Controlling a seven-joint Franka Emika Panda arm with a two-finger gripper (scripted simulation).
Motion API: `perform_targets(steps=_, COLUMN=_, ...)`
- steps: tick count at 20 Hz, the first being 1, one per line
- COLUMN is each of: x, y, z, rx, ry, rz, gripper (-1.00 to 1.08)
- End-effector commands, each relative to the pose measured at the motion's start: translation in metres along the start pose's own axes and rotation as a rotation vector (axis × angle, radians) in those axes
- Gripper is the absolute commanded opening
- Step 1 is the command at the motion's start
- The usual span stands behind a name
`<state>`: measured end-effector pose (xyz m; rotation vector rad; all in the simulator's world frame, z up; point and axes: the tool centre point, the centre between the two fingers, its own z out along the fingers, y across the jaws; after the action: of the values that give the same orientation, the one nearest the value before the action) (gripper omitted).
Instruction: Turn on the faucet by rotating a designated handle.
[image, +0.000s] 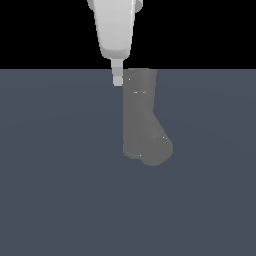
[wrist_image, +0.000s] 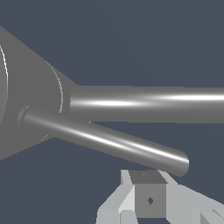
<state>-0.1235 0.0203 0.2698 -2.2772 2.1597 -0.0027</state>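
Black backdrop fills the upper quarter of the exterior view, and below it a flat slate-blue tabletop runs to the lower edge. Near the centre of that frame stands the faucet, a matte grey upright cylinder whose thick spout branches low toward the lower right and ends in a round mouth. The arm comes down from the top of the frame, and the pincer sits at the upper left of the faucet's top, just beside or touching it; which one I cannot tell.

In the wrist view two rods leave the faucet's head. The thinner, slanted one reaching toward the lower right of the frame looks like the handle, though I cannot be sure which rod is the designated one. Pale finger parts sit low in the frame under its rounded tip, apparently not closed around anything; how wide the pincer stands is not shown.

As a judgement, the approach step is in hand, with turning not yet visibly begun. The next move calls for seating a finger against the handle near its free end, then sweeping sideways around the faucet's axis without slipping off the tip
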Motion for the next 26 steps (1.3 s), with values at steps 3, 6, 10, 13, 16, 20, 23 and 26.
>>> perform_targets(steps=3, x=0.025, y=0.0, z=0.0, rx=-0.001, ry=0.0, rz=0.008, gripper=-1.0)
perform_targets(steps=6, x=0.043, y=0.001, z=0.0, rx=-0.001, ry=0.0, rz=0.012, gripper=-1.0)
perform_targets(steps=10, x=0.068, y=0.001, z=0.0, rx=-0.002, ry=0.001, rz=0.016, gripper=-1.0)
perform_targets(steps=13, x=0.086, y=0.001, z=0.0, rx=-0.003, ry=0.001, rz=0.019, gripper=-1.0)
perform_targets(steps=16, x=0.104, y=0.002, z=0.0, rx=-0.003, ry=0.001, rz=0.022, gripper=-1.0)
perform_targets(steps=20, x=0.087, y=-0.003, z=0.0, rx=-0.006, ry=0.002, rz=-0.027, gripper=-1.0)
perform_targets(steps=23, x=0.097, y=-0.011, z=0.0, rx=-0.006, ry=0.002, rz=-0.021, gripper=-1.0)
perform_targets(steps=26, x=0.107, y=-0.019, z=0.0, rx=-0.005, ry=0.002, rz=-0.016, gripper=-1.0)
